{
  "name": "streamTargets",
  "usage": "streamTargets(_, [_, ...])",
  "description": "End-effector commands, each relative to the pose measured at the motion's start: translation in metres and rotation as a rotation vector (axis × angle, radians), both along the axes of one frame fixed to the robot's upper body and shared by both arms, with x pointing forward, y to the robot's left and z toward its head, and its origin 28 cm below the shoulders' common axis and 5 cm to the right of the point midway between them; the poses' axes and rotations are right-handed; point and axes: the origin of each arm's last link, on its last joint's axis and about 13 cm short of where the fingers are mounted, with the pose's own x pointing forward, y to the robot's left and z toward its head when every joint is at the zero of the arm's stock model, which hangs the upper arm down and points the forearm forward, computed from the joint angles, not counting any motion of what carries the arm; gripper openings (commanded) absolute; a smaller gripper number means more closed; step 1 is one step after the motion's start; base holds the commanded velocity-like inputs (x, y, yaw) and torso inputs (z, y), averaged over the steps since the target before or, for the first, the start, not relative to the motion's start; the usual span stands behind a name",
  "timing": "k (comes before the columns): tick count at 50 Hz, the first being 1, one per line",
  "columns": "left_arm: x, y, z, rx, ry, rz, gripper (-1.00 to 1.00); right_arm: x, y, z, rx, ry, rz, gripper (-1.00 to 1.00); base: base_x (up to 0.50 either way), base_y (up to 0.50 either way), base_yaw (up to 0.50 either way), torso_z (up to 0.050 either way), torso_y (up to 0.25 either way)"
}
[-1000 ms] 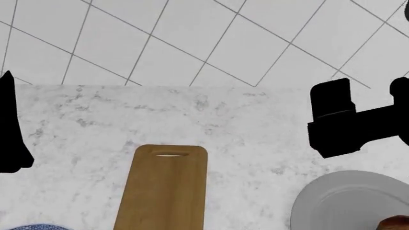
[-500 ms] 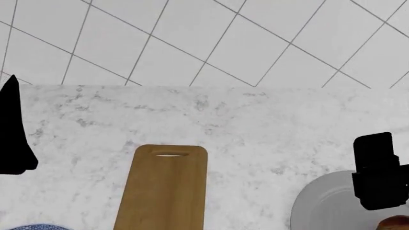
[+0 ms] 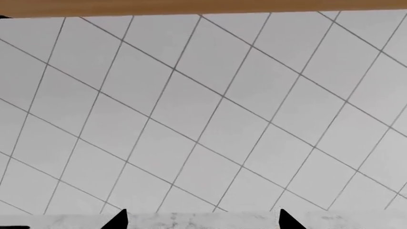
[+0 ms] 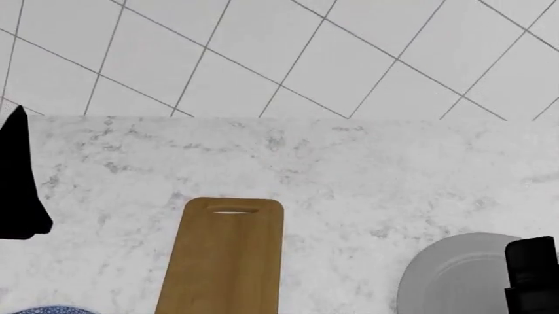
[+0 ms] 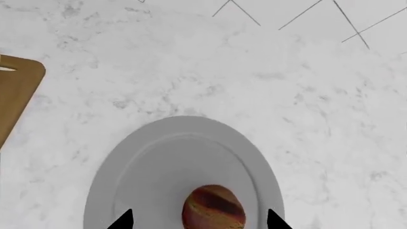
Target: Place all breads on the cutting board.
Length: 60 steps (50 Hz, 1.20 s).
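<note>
R arm [image 4: 531, 275] dropped (over roll [image 5: 214, 213]).

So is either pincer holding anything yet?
No. Both are open and empty; the right pincer hangs over the glossy reddish-brown roll on the grey plate.

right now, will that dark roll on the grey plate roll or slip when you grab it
The dark roll looks rounded, so a nudge could roll it across the smooth grey plate. Its glossy crust may be slippery. Probably light and firm.
</note>
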Motion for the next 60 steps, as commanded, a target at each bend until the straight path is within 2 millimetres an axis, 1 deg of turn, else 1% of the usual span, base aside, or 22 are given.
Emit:
streamTargets(1, [0.001, 0.000, -0.001, -0.007, 0.006, -0.006, 1.00, 0.000, -0.006, -0.009, -0.013, 0.038, -0.022, 1.00, 0.00, 0.00, 0.00, 0.000, 0.000])
streamTargets(3, [0.001, 0.000, -0.002, -0.003, 0.005, -0.002, 1.00, 0.001, -0.006, -0.012, -0.022, 0.045, -0.026, 1.00, 0.00, 0.00, 0.00, 0.000, 0.000])
streamTargets(5, [-0.001, 0.002, 0.000, 0.008, -0.023, 0.038, 1.00, 0.002, -0.006, -0.018, -0.028, 0.058, -0.030, 1.00, 0.00, 0.00, 0.00, 0.000, 0.000])
streamTargets(14, [0.000, 0.001, -0.001, 0.006, -0.009, 0.020, 1.00, 0.009, -0.008, -0.032, -0.005, 0.054, -0.059, 1.00, 0.00, 0.00, 0.00, 0.000, 0.000])
streamTargets(18, [0.000, 0.001, -0.003, 0.014, -0.003, 0.026, 1.00, 0.015, -0.010, -0.038, -0.004, 0.068, -0.075, 1.00, 0.00, 0.00, 0.00, 0.000, 0.000])
streamTargets(25, [0.001, 0.001, -0.003, 0.012, -0.004, 0.024, 1.00, 0.024, -0.009, -0.051, -0.010, 0.106, -0.071, 1.00, 0.00, 0.00, 0.00, 0.000, 0.000])
streamTargets(35, [0.000, 0.000, -0.003, 0.013, -0.005, 0.015, 1.00, 0.024, -0.014, -0.066, -0.010, 0.138, -0.087, 1.00, 0.00, 0.00, 0.00, 0.000, 0.000])
streamTargets(49, [0.000, 0.000, -0.005, 0.019, 0.001, 0.014, 1.00, 0.023, -0.019, -0.078, 0.012, 0.157, -0.102, 1.00, 0.00, 0.00, 0.00, 0.000, 0.000])
streamTargets(56, [0.001, -0.001, -0.006, 0.018, -0.004, 0.016, 1.00, 0.028, -0.020, -0.083, 0.038, 0.156, -0.121, 1.00, 0.00, 0.00, 0.00, 0.000, 0.000])
streamTargets(60, [0.001, -0.002, -0.007, 0.022, 0.002, 0.010, 1.00, 0.031, -0.023, -0.089, 0.045, 0.165, -0.132, 1.00, 0.00, 0.00, 0.00, 0.000, 0.000])
